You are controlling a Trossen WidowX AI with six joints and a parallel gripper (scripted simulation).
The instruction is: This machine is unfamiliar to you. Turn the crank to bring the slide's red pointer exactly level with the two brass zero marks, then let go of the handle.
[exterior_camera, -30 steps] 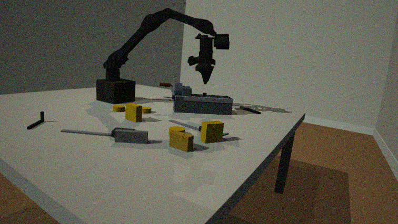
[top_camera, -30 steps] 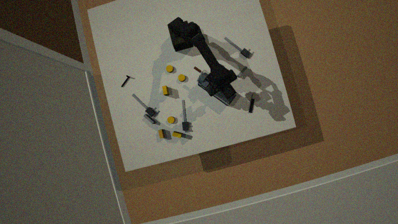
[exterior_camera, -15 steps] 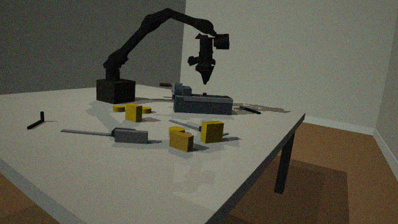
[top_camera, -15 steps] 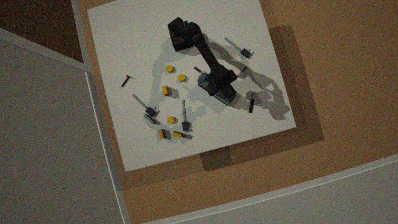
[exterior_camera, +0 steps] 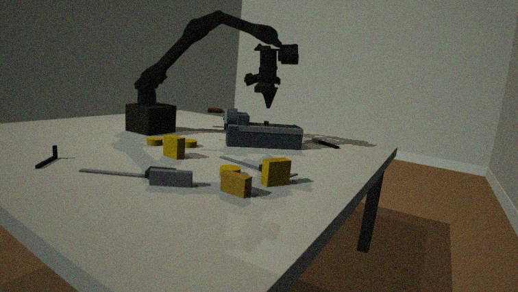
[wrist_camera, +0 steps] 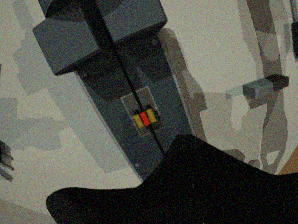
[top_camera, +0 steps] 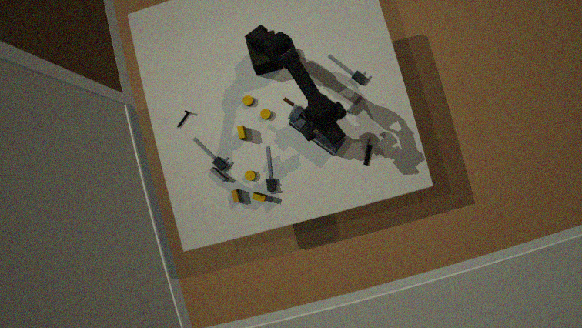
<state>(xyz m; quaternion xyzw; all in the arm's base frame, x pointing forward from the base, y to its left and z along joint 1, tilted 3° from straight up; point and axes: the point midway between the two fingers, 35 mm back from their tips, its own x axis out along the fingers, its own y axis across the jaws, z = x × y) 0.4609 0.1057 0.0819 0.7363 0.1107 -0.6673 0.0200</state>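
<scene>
The grey machine (top_camera: 330, 143) (exterior_camera: 264, 138) (wrist_camera: 112, 120) stands on the table under the arm. Its brown crank handle (top_camera: 288, 101) (exterior_camera: 215, 110) sticks out on the side towards the arm base; nothing touches it. In the wrist view the red pointer (wrist_camera: 145, 118) lies between the two brass marks, the left mark (wrist_camera: 137, 120) and the right mark (wrist_camera: 152, 115), and looks about level with them; a tiny offset cannot be ruled out. My gripper (exterior_camera: 268, 106) (wrist_camera: 183, 140) is shut and empty, hanging above the machine's slide box. Its fingers hide the box's lower end in the wrist view.
Several yellow blocks and discs, such as a block (top_camera: 241, 132) (exterior_camera: 173, 147) and a disc (top_camera: 265, 114), are on the white table (top_camera: 195, 228) (exterior_camera: 163, 225). Grey tools with rods (top_camera: 220, 163) (exterior_camera: 170, 177) lie near them. A black bar (top_camera: 367, 154) (exterior_camera: 326, 143) lies beyond the machine.
</scene>
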